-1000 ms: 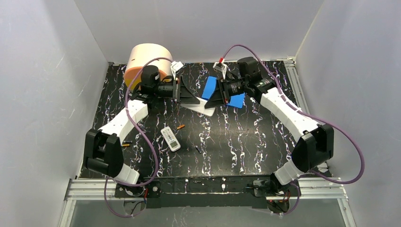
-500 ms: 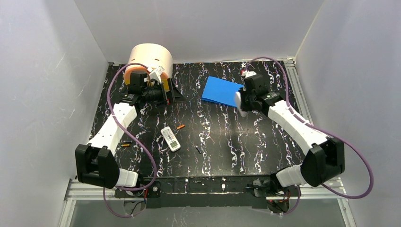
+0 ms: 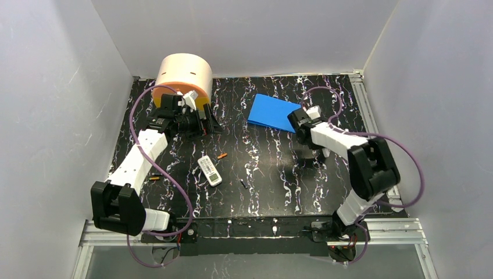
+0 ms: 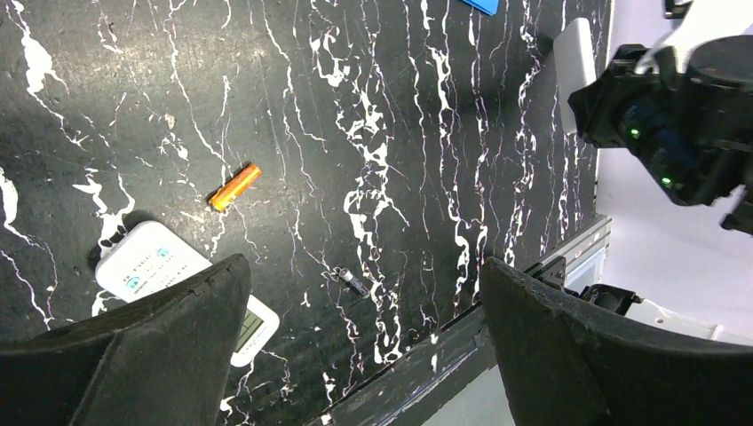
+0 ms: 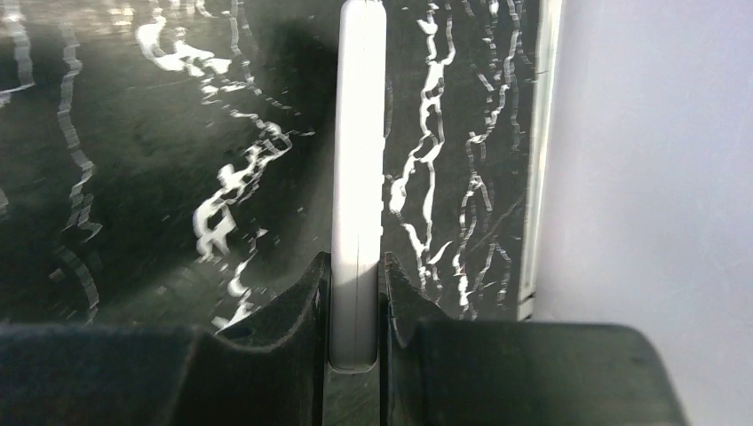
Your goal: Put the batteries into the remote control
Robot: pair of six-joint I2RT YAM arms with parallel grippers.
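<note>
- The left gripper has its fingers wide apart.
- The right gripper squeezes a thin white piece.
- The remote lies on the table, an orange battery near it.

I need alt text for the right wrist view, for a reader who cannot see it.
The right gripper is shut on a thin white slab, seen edge-on, with the black marbled table behind; a pale wall stands at the right.
</note>
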